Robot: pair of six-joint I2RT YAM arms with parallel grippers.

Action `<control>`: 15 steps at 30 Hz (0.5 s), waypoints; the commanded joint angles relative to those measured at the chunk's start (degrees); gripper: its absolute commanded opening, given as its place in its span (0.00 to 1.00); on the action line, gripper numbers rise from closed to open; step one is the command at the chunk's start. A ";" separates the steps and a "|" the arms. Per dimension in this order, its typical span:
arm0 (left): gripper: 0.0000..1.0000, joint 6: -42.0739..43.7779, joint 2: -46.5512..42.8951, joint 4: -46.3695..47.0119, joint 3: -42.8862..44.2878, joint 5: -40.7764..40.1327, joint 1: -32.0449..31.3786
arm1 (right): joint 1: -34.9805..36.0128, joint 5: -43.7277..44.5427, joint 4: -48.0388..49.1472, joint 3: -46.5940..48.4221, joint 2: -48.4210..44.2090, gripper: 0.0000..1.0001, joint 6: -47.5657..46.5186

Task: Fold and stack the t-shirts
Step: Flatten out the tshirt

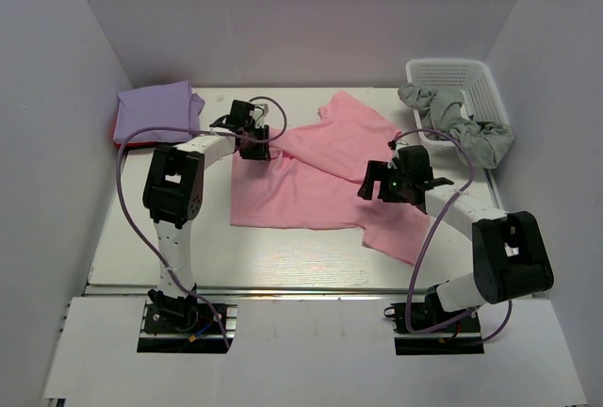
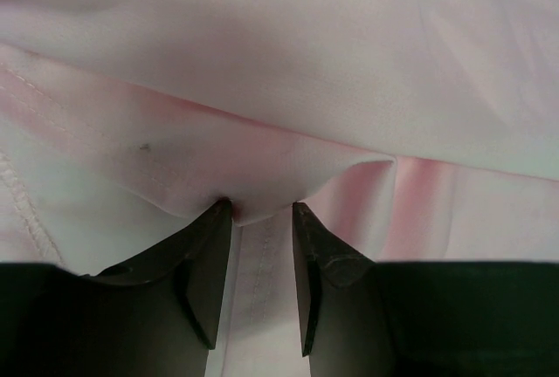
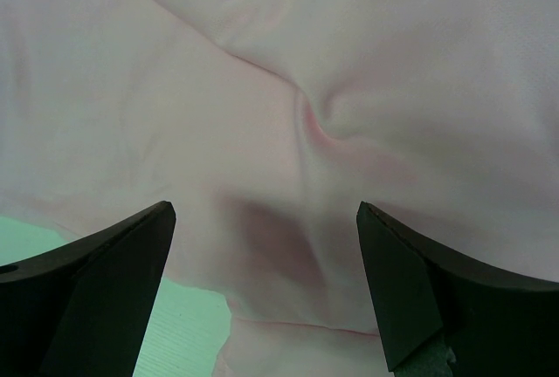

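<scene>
The light pink t-shirt (image 1: 311, 181) lies spread and partly folded across the middle of the table. My left gripper (image 1: 252, 143) is at its back left edge, closing on a fold of the pink cloth (image 2: 306, 71), with a hem running between the fingers (image 2: 214, 255). My right gripper (image 1: 382, 186) is open just above the shirt's right part, and pink cloth (image 3: 288, 71) fills its view between the wide-apart fingers (image 3: 113, 263). The lavender t-shirt (image 1: 155, 110) lies folded at the back left. A red edge (image 1: 119, 144) shows under it.
A white basket (image 1: 462, 77) stands at the back right with grey cloth (image 1: 466, 124) spilling over its rim. White walls close in the table on three sides. Bare table (image 3: 183, 325) shows under the pink shirt's edge in the right wrist view.
</scene>
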 commanded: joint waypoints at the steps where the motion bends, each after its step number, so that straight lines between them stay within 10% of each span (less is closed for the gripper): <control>1: 0.44 -0.59 -0.91 0.10 2.46 -0.97 -0.16 | -0.39 0.16 0.13 2.89 0.88 0.90 -0.77; 4: 0.28 -0.59 -0.38 0.10 2.99 -2.20 -0.16 | -0.21 -0.36 -0.14 3.24 1.76 0.90 -0.86; 6: 0.00 -0.59 -0.38 0.10 2.99 -2.20 -0.16 | -0.30 -0.37 -0.14 3.41 2.11 0.90 -0.69; 15: 0.00 -1.12 -8.90 4.23 -3.68 -3.51 -0.16 | -0.21 0.69 -0.40 3.42 3.17 0.90 -0.42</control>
